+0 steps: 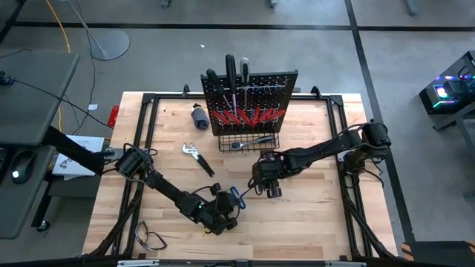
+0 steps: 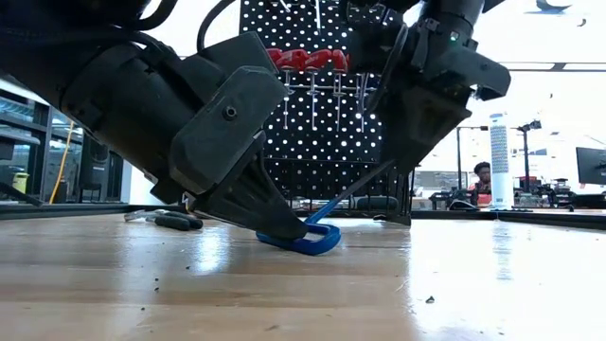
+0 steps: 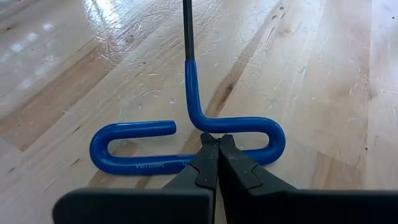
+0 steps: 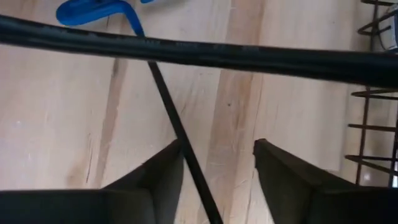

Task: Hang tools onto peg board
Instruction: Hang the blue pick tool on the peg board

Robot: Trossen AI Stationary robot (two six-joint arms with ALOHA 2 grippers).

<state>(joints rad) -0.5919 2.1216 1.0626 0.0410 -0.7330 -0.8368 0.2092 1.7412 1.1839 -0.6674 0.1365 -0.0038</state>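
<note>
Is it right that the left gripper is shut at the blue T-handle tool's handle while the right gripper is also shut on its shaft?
Not quite: the right gripper is open, the blue T-handle tool's shaft between its fingers, as the right wrist view shows. The left gripper is shut at the handle.

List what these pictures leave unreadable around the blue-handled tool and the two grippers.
- Blue-handled T-shaped tool: its shaft tip runs off the left wrist view's edge.
- Left gripper: shut at the handle; an actual pinch is hidden by its fingers.
- Right gripper: open, shaft between fingers; the high view is too small to show contact.
</note>
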